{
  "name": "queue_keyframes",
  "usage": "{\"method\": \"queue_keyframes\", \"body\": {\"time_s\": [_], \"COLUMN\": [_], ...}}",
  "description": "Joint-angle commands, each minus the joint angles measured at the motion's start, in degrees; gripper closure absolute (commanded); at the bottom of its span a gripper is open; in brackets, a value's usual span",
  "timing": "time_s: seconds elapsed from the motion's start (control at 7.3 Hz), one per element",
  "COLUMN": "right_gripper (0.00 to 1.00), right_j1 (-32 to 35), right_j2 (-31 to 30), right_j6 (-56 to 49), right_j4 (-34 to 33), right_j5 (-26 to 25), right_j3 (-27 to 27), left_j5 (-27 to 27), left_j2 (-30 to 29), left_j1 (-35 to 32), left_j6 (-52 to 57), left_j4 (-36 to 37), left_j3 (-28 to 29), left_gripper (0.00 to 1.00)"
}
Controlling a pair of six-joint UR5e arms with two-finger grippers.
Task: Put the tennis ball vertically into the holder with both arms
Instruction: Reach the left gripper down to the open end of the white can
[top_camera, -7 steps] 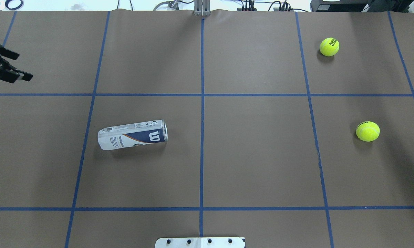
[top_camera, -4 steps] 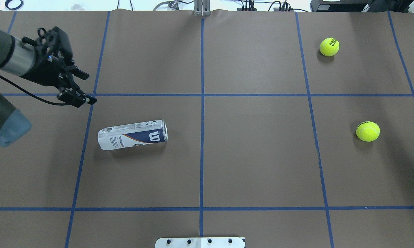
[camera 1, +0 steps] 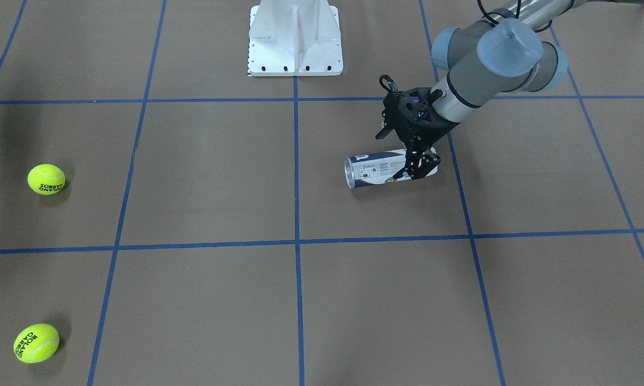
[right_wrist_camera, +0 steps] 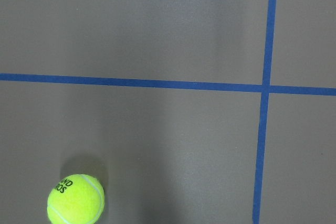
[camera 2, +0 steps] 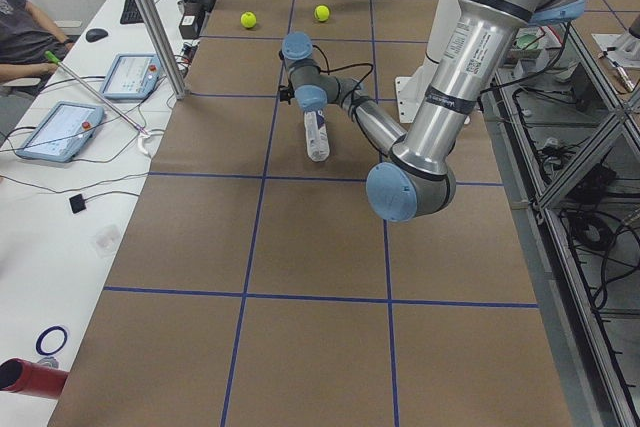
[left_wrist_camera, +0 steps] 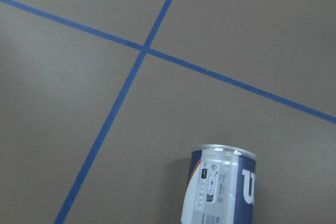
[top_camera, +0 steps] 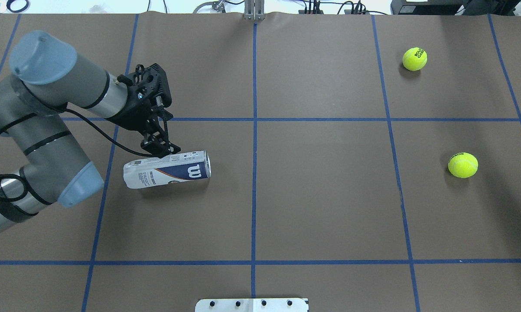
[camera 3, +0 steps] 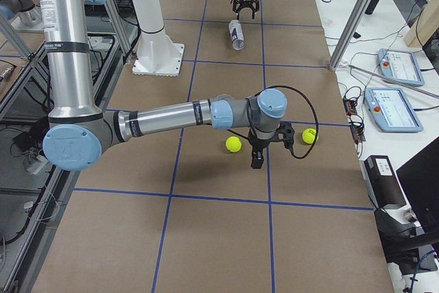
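Note:
The holder (top_camera: 167,170) lies on its side left of the table's middle, with its silvery open rim toward the centre. It also shows in the front view (camera 1: 389,169) and the left wrist view (left_wrist_camera: 223,187). My left gripper (top_camera: 164,133) is open and hovers just over the holder's far edge, one fingertip (camera 1: 418,170) over its closed-end half. Two yellow tennis balls (top_camera: 414,58) (top_camera: 463,165) rest far right. My right gripper (camera 3: 257,159) shows clearly only in the right side view, above the table between the balls; I cannot tell if it is open. One ball (right_wrist_camera: 76,199) shows in the right wrist view.
The white pedestal base (camera 1: 295,40) stands at the robot's edge of the table, at the middle. Blue tape lines divide the brown table into squares. Tablets and cables (camera 3: 394,101) lie on a side bench beyond the far edge.
My left arm has swung in from the table's left edge to the right and toward the holder, and its gripper now hangs over it. The holder and balls have not moved.

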Motion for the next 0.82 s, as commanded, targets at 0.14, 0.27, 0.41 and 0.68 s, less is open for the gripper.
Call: {"method": "queue_keyframes", "body": {"time_s": [0.14, 0.27, 0.41, 0.68], "right_gripper": [0.0, 0.0, 0.0, 0.0], "right_j1": [-0.02, -0.1, -0.28, -0.45], "right_j2": [-0.13, -0.13, -0.13, -0.05], "right_j6": [0.08, 0.08, 0.08, 0.08], "right_j4": [-0.02, -0.02, -0.02, -0.02], "right_j5": [0.03, 0.03, 0.03, 0.03], "right_j3": [0.06, -0.03, -0.03, -0.03], "left_j5": [14.28, 14.74, 16.05, 18.17], "left_j2": [-4.33, -5.12, -5.39, -10.37], "left_j1": [9.78, 10.07, 10.16, 10.95], "left_j6": [7.16, 7.25, 7.25, 13.21], "left_j4": [9.58, 10.82, 11.1, 20.27], "left_j3": [0.47, 0.65, 0.82, 2.49], "left_gripper": [0.01, 0.01, 0.01, 0.01]}}
